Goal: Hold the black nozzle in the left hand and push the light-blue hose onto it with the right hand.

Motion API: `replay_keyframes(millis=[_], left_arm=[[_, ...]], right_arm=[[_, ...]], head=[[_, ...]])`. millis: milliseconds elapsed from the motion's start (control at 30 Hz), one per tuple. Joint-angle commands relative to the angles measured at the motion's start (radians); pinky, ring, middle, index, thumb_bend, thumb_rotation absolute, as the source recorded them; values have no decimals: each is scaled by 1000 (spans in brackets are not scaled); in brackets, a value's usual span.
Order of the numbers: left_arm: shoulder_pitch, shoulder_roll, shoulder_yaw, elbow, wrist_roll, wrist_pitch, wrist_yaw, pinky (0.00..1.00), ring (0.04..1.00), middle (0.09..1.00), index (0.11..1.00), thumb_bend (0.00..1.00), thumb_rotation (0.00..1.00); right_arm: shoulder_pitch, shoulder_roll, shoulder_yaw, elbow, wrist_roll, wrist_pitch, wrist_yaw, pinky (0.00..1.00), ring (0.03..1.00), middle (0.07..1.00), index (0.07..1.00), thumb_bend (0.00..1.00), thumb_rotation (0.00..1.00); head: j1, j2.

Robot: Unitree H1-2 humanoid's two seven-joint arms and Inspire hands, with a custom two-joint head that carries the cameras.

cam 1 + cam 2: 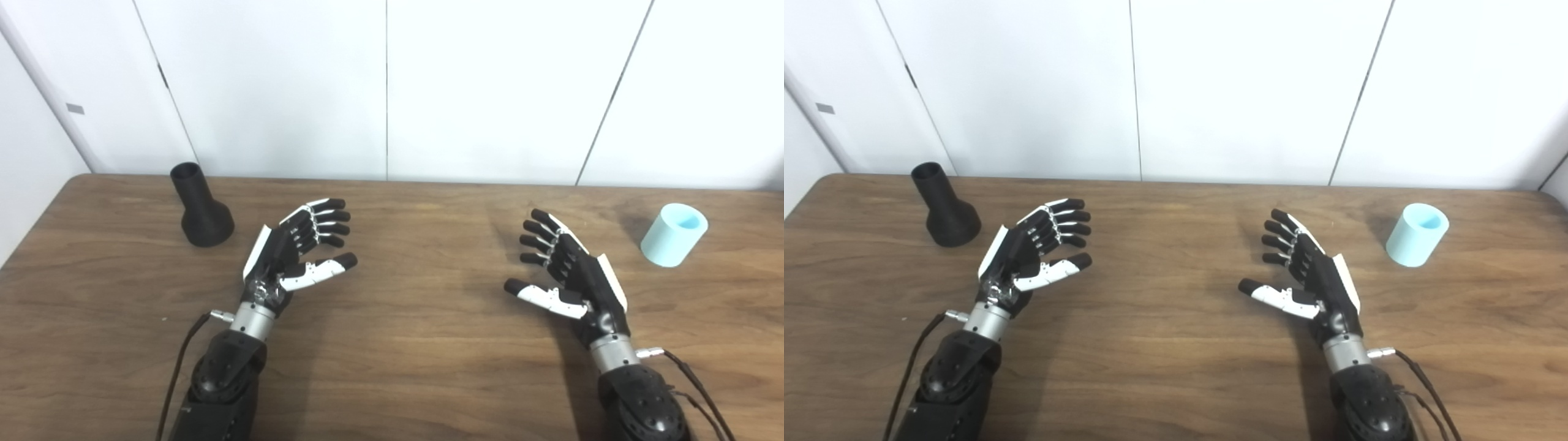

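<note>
Left hand [288, 251] and right hand [572, 272] raised over the bench [416, 343], palms facing inward, fingers spread, both empty. Nozzle [199, 208] upright far left; hose [674, 234] far right.

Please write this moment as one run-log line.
left hand: open | right hand: open | black nozzle: upright, untouched | light-blue hose: untouched

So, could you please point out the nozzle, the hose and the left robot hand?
nozzle [205, 222], left eye view, flared base.
hose [672, 236], left eye view, side wall.
left robot hand [288, 251], left eye view, palm.
</note>
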Motion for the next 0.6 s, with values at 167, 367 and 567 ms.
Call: replay_keyframes(millis=[167,367,567], left_arm=[[54,-9,-5,52,1,-21,0,609,665,713,741,785,144],[54,-8,-4,53,3,-20,2,611,662,713,740,769,125],[56,-22,-10,67,8,-34,5,600,658,716,740,760,109]], right_arm=[[-26,-1,-5,-47,8,-1,-4,723,816,848,859,823,201],[-26,-3,-4,-45,4,-5,-5,710,817,851,859,811,182],[-18,-11,-12,-30,23,-28,6,712,820,853,860,802,169]], head=[[0,-1],[2,-7],[142,-69]])
